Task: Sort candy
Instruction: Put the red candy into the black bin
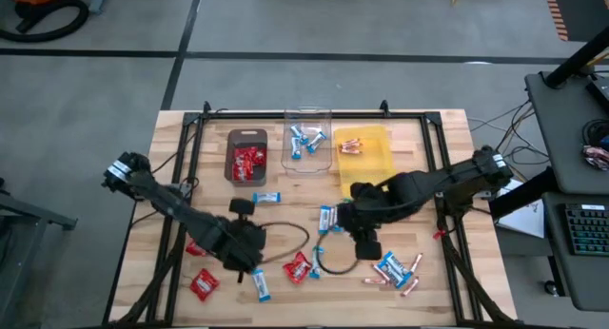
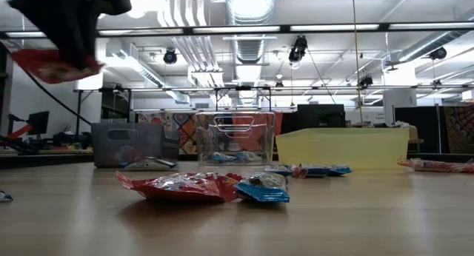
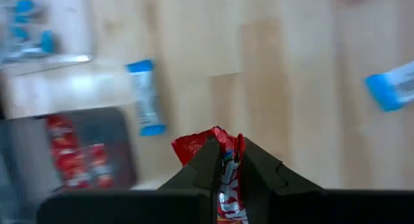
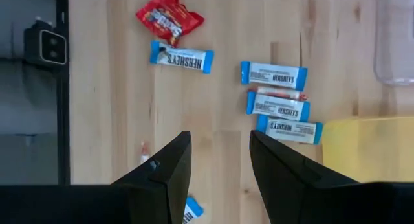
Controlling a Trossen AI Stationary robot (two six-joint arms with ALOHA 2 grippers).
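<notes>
Left hand [image 3: 226, 160] pinches a red packet [image 3: 223, 166]; right hand [image 4: 220, 162] gapes empty.

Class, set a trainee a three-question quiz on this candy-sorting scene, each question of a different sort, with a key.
1. True or false: the left tool is shut on a red packet.
2. Which tray holds blue-and-white bars: A the dark tray, B the clear tray, C the yellow tray?
3. Fill in: the right tool stands ____ over the table, holding nothing.

Key: 1 true; 2 B; 3 open.
</notes>
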